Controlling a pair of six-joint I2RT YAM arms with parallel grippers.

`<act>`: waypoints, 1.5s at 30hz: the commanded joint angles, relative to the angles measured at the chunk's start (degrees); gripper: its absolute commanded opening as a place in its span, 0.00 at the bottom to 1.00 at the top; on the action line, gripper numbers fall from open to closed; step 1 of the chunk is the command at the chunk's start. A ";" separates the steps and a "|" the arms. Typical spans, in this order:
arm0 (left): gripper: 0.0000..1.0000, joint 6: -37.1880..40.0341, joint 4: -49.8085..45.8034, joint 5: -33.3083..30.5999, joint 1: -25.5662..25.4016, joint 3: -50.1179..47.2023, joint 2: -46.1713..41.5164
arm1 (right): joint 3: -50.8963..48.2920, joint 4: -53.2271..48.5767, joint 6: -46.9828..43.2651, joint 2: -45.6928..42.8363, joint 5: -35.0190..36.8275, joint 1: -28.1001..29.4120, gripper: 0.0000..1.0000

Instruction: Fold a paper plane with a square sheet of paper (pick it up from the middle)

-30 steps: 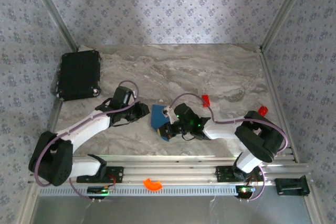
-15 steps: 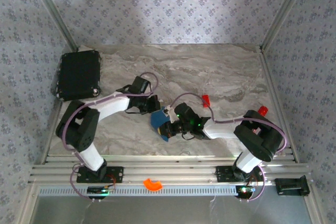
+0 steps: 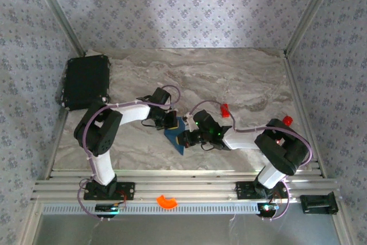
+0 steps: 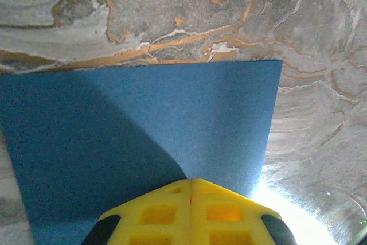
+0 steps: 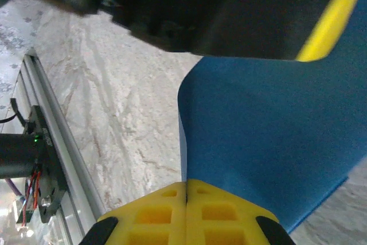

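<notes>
The square sheet of paper [image 3: 174,137] sits near the middle of the table [image 3: 241,78], partly curled up. Right gripper [image 5: 186,186] is clamped on its edge. Left gripper [image 4: 190,184] is closed, tips over the sheet.

Table [image 3: 241,78]: we see a marble-patterned top, grey and cream with rusty veins, with patterned panels on three sides
Black case [image 3: 86,81]: we find it lying flat at the far left corner, well apart from everything else
Small red block [image 3: 225,108]: sits on the marble right of the middle
Square sheet of paper [image 3: 175,139]: dark blue, near the middle toward the near edge; one side bends upward, and we cannot tell how much of it rests on the marble
Orange curved piece [image 3: 167,201]: lies on the metal rail [image 3: 189,185] in front of the near edge
</notes>
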 commanded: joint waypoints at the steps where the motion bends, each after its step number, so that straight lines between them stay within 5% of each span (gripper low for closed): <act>1: 0.01 0.09 -1.21 -2.31 -0.11 -2.21 0.83 | 1.67 -5.29 -0.28 1.22 1.72 -0.78 0.02; 45: 0.01 -1.07 0.15 -1.85 -0.29 -2.51 -0.31 | 6.89 -12.19 -3.58 6.05 4.20 -2.73 0.02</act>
